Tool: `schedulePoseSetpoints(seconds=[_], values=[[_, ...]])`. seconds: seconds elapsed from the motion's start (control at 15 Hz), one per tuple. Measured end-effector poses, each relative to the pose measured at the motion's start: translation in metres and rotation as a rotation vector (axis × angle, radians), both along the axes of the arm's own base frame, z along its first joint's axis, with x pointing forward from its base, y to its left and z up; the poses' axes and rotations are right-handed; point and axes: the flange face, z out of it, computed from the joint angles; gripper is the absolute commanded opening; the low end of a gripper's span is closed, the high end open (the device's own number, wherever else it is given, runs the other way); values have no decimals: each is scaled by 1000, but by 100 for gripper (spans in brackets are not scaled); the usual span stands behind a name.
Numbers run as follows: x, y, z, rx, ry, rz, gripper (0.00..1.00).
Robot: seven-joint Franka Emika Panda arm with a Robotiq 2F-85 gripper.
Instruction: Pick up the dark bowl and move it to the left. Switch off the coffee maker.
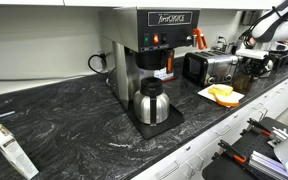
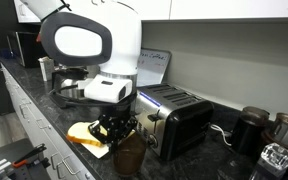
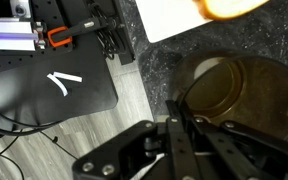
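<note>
The dark bowl (image 3: 234, 88), brown and round, sits on the black marbled counter near its front edge; it also shows in an exterior view (image 2: 130, 156). My gripper (image 3: 180, 118) comes down on the bowl's left rim with its fingers closed together on it. In an exterior view the gripper (image 2: 117, 130) hangs just over the bowl, beside the toaster. The coffee maker (image 1: 149, 50), a tall steel box with a black top panel, stands mid-counter with its orange switch (image 1: 156, 40) lit, far from the gripper (image 1: 252, 66).
A steel carafe (image 1: 150, 102) sits under the brewer. A chrome toaster (image 2: 179, 122) stands close behind the bowl. A white plate with a yellow item (image 2: 84, 135) lies next to the bowl. A raised black tabletop holds tools (image 3: 54, 85) below the counter edge.
</note>
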Motion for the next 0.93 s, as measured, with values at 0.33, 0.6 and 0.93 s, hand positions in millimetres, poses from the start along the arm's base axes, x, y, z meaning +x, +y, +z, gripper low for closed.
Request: schedulePoseSetpoints(seconds=[0.33, 0.6, 0.93], values=[[-5, 3, 31, -31, -30, 18, 1], [-14, 21, 87, -89, -79, 69, 1], [-25, 66, 143, -108, -129, 250, 1]])
